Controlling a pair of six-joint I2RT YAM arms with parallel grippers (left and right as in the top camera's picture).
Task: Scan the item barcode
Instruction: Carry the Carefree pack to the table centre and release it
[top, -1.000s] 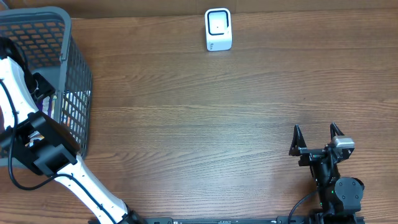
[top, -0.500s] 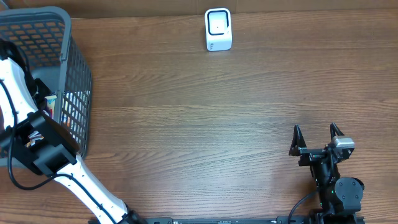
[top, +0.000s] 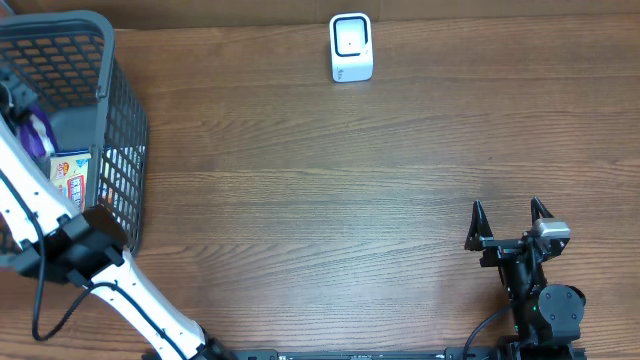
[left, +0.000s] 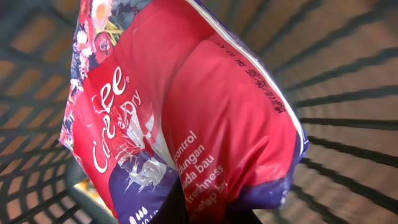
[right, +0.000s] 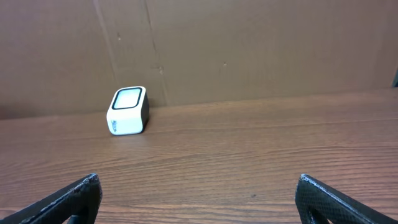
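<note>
Left jaws are clamped shut on the red and purple packet (left: 186, 106). They pinch it at its lower end, where the film bunches into the dark jaw tips at the bottom of the left wrist view. That's a small bite on soft, slippery plastic, so I'd judge a slip to be the big worry here: the bulk of the packet hangs away from the pinch, and a quick swing could peel it free.

Second worry is the grey basket (top: 108, 70). The packet is down inside it, mesh all around in the wrist view, and a corner could snag on the wall or rim on the way out.

Third, no barcode shows on the face we can see, so it may reach the window turned the wrong way.

From overhead, the packet sits at the far left of the basket, just beyond a colourful carton (top: 68, 180). The white scanner (top: 351, 47) stands well apart, at the back edge of the wooden surface (top: 300, 200).

Right jaws are spread wide and empty, parked low at the near right and looking across at the scanner (right: 127, 110).
</note>
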